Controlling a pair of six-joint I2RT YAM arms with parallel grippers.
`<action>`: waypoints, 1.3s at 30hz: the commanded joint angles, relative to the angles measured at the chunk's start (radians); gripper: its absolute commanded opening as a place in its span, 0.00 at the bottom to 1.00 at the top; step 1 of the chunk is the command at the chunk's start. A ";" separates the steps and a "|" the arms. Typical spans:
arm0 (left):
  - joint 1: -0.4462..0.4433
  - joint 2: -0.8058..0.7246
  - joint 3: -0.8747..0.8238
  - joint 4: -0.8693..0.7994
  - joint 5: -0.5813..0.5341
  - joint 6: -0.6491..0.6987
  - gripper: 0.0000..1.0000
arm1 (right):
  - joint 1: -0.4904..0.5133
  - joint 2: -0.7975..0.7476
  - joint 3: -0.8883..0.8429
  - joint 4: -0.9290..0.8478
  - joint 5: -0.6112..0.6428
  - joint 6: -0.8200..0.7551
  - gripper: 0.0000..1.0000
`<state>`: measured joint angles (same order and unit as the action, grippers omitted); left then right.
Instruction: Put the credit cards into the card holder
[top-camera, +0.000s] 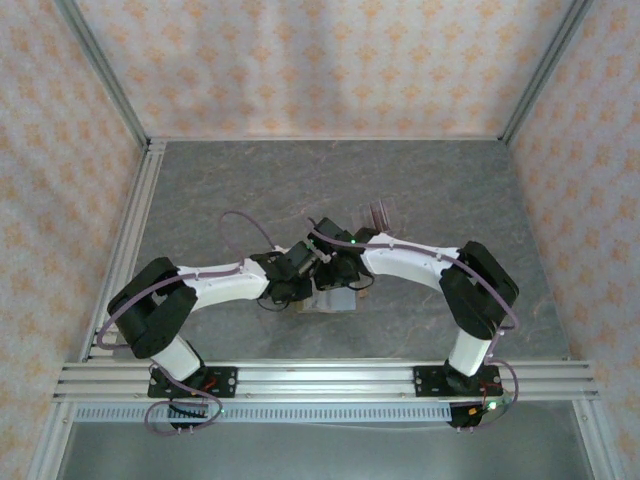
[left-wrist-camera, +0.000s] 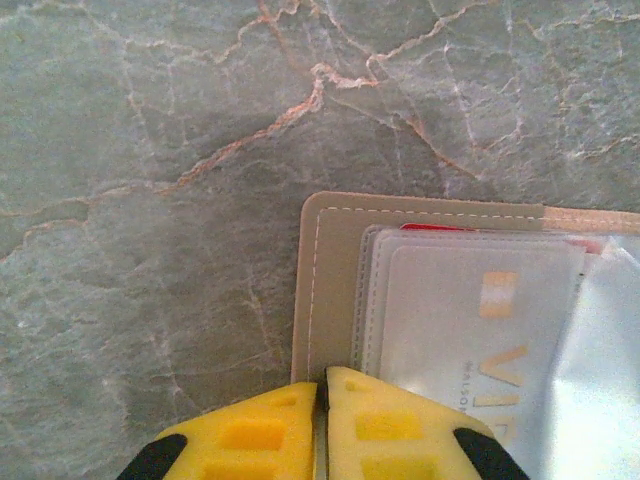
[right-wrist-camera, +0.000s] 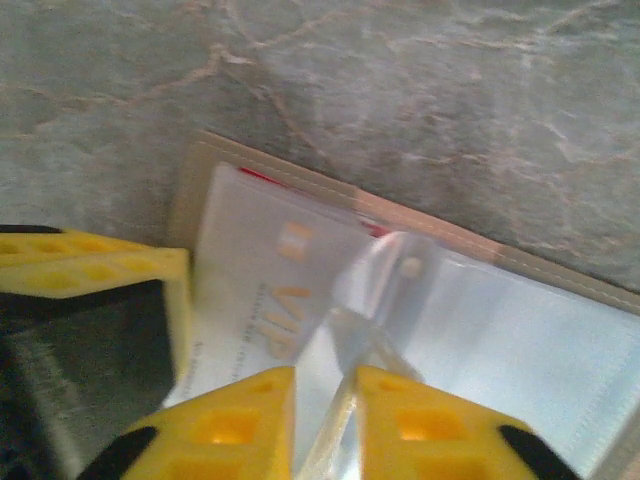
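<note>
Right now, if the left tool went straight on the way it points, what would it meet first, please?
The card holder: the shut left tool sits right at its tan edge, apparently touching it.

Your card holder (left-wrist-camera: 330, 270) lies open and flat on the grey marbled table (left-wrist-camera: 150, 150), showing its tan stitched border and clear sleeves. You can see a credit card (left-wrist-camera: 470, 320) behind one sleeve, with a red edge peeking out above it.

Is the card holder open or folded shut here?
Open: the card holder lies spread flat on the table, its clear sleeves exposed, with a card showing through one.
</note>
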<state>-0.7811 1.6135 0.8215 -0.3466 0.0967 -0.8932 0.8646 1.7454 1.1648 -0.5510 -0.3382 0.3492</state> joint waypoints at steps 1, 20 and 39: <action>-0.017 0.061 -0.054 0.086 0.020 -0.036 0.11 | -0.003 -0.006 0.026 0.081 -0.099 0.035 0.28; 0.009 -0.219 -0.124 -0.127 -0.117 -0.004 0.34 | -0.012 0.107 0.117 0.161 -0.194 0.056 0.46; 0.037 -0.265 -0.015 -0.183 -0.097 0.139 0.55 | -0.134 0.039 0.179 0.070 -0.129 -0.021 0.45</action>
<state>-0.7444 1.3190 0.7624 -0.5159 -0.0017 -0.8085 0.7525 1.8339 1.3315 -0.4416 -0.5159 0.3611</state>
